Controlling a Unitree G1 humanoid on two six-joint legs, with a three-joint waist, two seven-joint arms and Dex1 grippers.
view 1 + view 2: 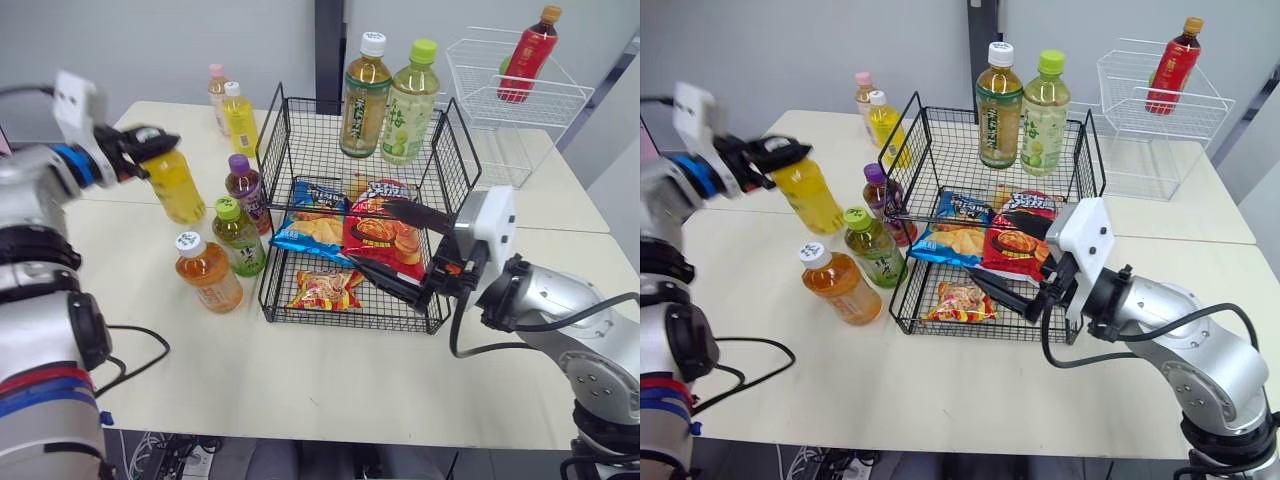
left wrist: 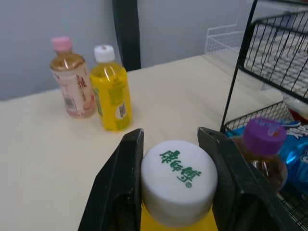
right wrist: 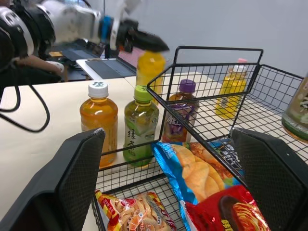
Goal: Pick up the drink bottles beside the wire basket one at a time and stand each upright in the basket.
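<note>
Jaws: left gripper (image 1: 140, 150) pinching cap of yellow plastic bottle (image 1: 176, 187); right gripper (image 1: 368, 236) spread | risk: cap-only grip, tilted bottle maybe clips black wire basket (image 1: 273, 128)

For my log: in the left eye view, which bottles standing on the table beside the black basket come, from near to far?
Orange tea bottle, green-capped bottle, purple-capped bottle, small yellow bottle, pink-capped bottle. Left out: the large yellow bottle in the left gripper.
</note>
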